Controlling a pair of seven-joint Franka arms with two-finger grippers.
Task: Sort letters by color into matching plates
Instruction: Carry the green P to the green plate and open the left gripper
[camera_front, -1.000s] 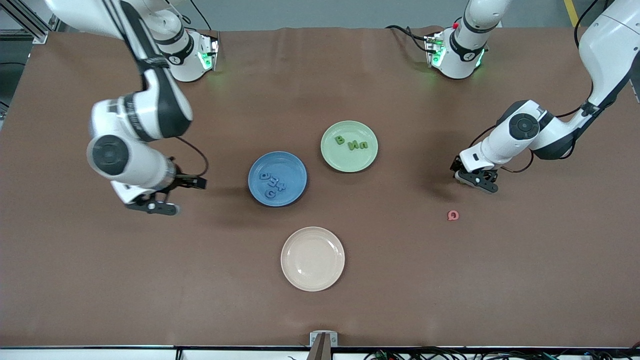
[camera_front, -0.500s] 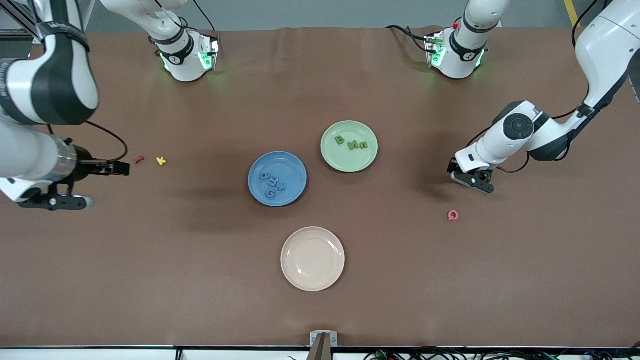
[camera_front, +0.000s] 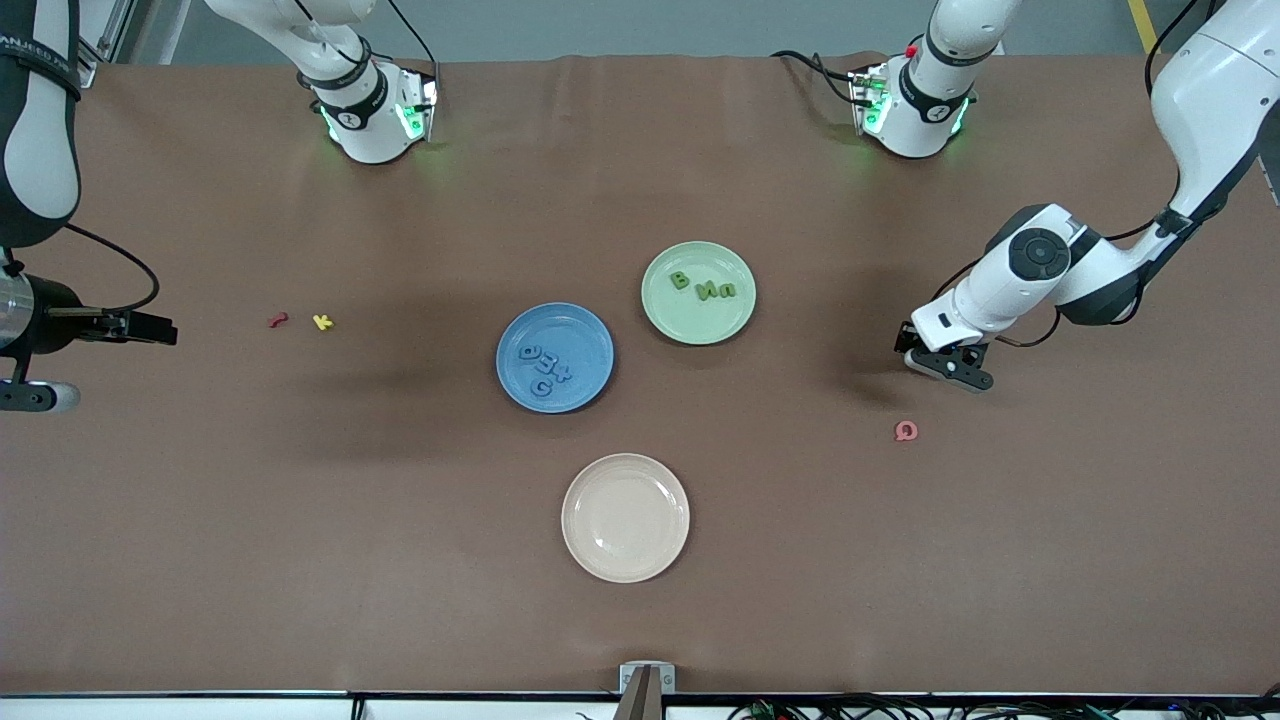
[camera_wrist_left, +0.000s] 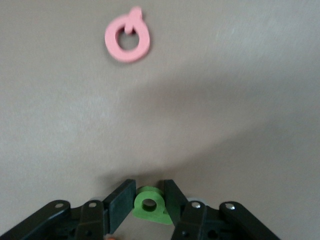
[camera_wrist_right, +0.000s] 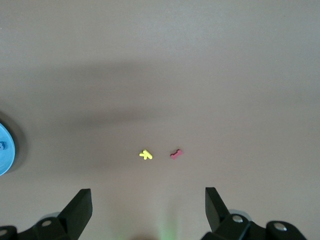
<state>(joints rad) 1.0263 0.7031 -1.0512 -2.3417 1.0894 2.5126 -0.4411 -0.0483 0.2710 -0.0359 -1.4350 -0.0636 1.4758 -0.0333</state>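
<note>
I count four blue letters (camera_front: 545, 366) lying in the blue plate (camera_front: 590, 335) at the centre of the front view, and three green letters (camera_front: 706, 287) in the pale green plate (camera_front: 668, 315) just above and toward the upper right of it, so I judge the sort nearly finished. The last green letter (camera_wrist_left: 149, 205) sits low in the left wrist view, pinched between the jaws of the left gripper (camera_front: 944, 365), which is closed on it low over the bench (camera_front: 800, 520) at the frame's right; it still needs carrying to the green plate. The right gripper (camera_wrist_right: 148, 207) waits at the frame's left edge, jaws wide and empty. Readable letters: a B on the green plate, a G on the blue plate, a pink Q (camera_front: 905, 431).
</note>
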